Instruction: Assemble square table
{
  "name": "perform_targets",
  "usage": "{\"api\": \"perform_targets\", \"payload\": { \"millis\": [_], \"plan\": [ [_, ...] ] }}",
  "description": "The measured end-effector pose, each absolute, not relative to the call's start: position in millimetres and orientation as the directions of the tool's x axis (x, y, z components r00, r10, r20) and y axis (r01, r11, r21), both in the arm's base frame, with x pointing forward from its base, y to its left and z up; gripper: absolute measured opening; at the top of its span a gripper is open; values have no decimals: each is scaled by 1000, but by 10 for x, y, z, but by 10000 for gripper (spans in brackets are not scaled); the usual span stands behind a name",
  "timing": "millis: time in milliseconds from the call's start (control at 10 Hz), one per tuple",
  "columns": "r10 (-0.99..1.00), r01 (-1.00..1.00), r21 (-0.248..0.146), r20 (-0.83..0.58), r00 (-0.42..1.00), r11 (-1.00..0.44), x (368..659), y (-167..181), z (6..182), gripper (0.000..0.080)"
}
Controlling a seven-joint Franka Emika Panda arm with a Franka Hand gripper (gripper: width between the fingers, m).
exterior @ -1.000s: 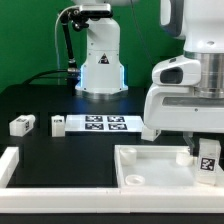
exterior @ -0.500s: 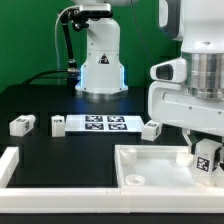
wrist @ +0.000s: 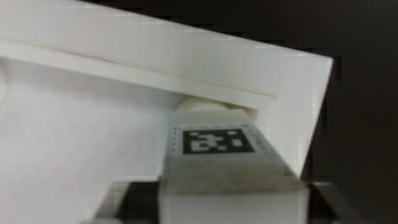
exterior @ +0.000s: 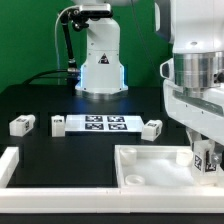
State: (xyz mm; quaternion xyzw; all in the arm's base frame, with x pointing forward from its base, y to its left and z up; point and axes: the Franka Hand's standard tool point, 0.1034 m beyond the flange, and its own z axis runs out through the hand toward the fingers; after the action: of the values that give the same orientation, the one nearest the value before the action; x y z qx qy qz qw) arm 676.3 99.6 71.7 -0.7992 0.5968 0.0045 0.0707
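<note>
The square table's white slab (exterior: 150,165) lies at the front on the exterior view's right, rim up, with round corner sockets. My gripper (exterior: 204,163) is shut on a white tagged leg block (exterior: 207,153) and holds it upright at the slab's near right corner. In the wrist view the leg block (wrist: 217,150) sits between my dark fingers (wrist: 135,202), its far end at the slab's (wrist: 89,110) corner. Three more leg blocks lie on the black table: two at the left (exterior: 22,125) (exterior: 57,125) and one mid-right (exterior: 151,128).
The marker board (exterior: 105,123) lies flat in the middle of the table. A long white rail (exterior: 8,165) with upturned ends runs along the front left. The robot base (exterior: 100,60) stands at the back.
My hand has turned, uncovering the mid-right leg block. The held leg block stays at the slab's corner.
</note>
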Motion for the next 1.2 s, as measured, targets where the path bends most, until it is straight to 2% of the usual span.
{"api": "perform_targets", "payload": {
  "millis": [100, 200, 300, 500, 700, 800, 1000, 1200],
  "plan": [
    [-887, -888, -105, -70, 456, -448, 6748, 1027, 722, 552],
    [-795, -796, -96, -58, 604, -598, 6741, 1063, 727, 552],
    [-708, -709, -95, -55, 705, -699, 6724, 1082, 720, 629],
    [-643, -642, -103, -27, 765, -760, 6700, 1152, 744, 643],
    [-487, -485, -102, -5, 873, -869, 6708, 1116, 740, 648],
    [-288, -285, -82, 31, 957, -955, 6749, 1076, 774, 648],
    [26, 29, -44, 64, 998, -999, 6783, 1034, 733, 648],
    [-30, -27, -50, 61, 998, -998, 6782, 1036, 728, 648]
  ]
}}
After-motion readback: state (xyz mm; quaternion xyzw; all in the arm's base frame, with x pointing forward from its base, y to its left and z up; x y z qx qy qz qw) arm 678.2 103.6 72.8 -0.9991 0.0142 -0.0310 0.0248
